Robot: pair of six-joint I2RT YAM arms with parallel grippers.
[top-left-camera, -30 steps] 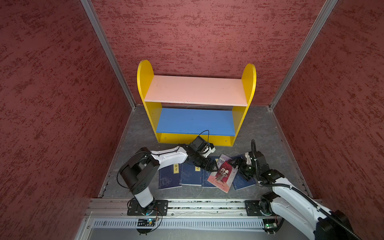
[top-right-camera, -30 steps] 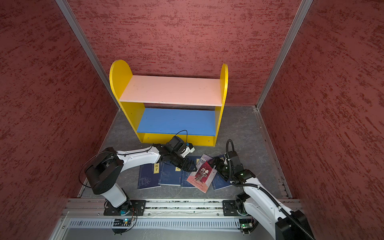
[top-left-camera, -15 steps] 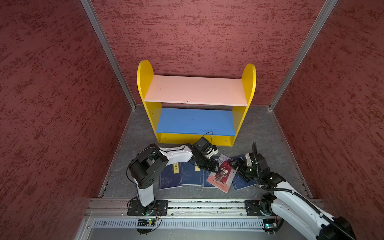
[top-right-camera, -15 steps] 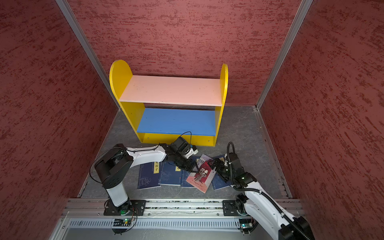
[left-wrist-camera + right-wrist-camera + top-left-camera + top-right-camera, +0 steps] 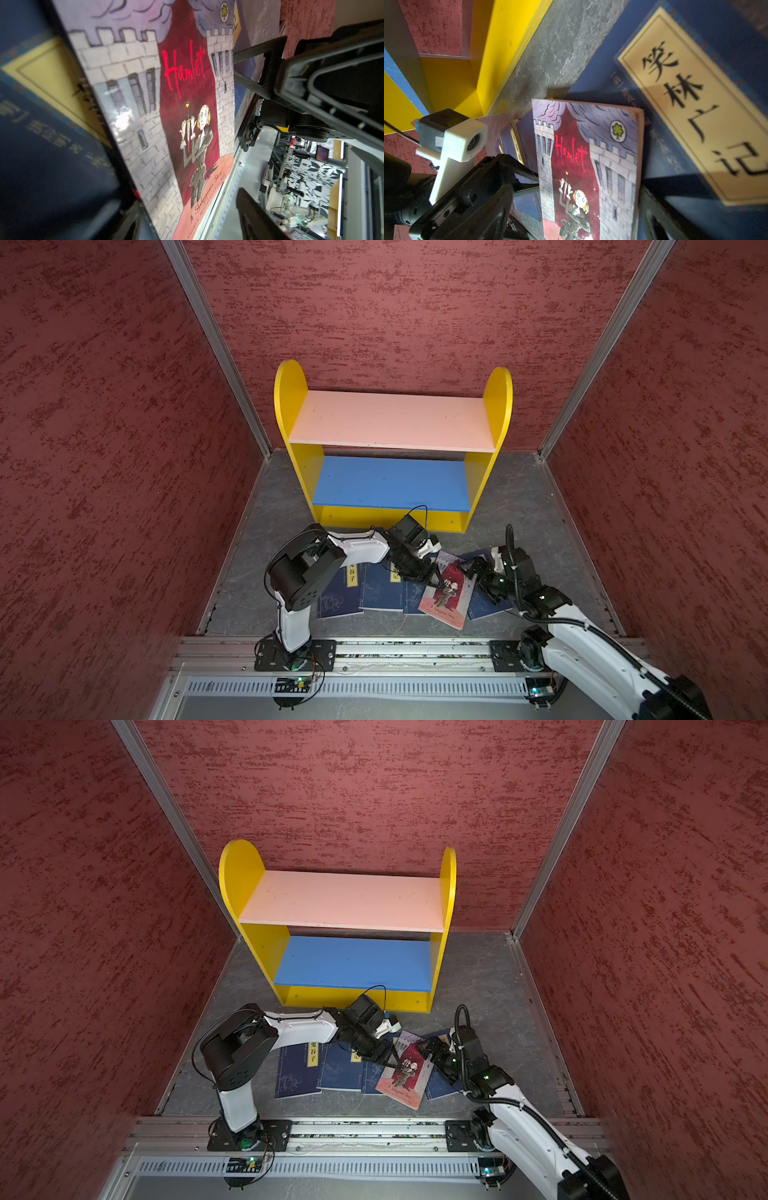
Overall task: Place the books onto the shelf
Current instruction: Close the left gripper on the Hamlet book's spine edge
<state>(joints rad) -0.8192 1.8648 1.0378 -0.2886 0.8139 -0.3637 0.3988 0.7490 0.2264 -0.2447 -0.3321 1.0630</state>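
Five books (image 5: 380,593); one shelf (image 5: 291,406); two arms (image 5: 357,545)

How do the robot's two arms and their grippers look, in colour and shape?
Both arms have white shells and black round joints: left arm, right arm. Left gripper and right gripper are black, with angular fingers. A black cable loops over each wrist.

The red-and-grey book (image 5: 187,108) carries "Hamlet" in scrawled red letters on its cover and "A Shakespeare Story" in black script near its foot; the authors' line beneath is too blurred to read. A cloverleaf badge (image 5: 617,132) marks one corner of the cover. A dark blue book (image 5: 602,62) has a yellow label (image 5: 695,108) reading 笑林广记. In a top view, at lower centre of the frame, the leftmost blue book (image 5: 296,1077) has a title strip (image 5: 313,1053) reading 鬼谷子.
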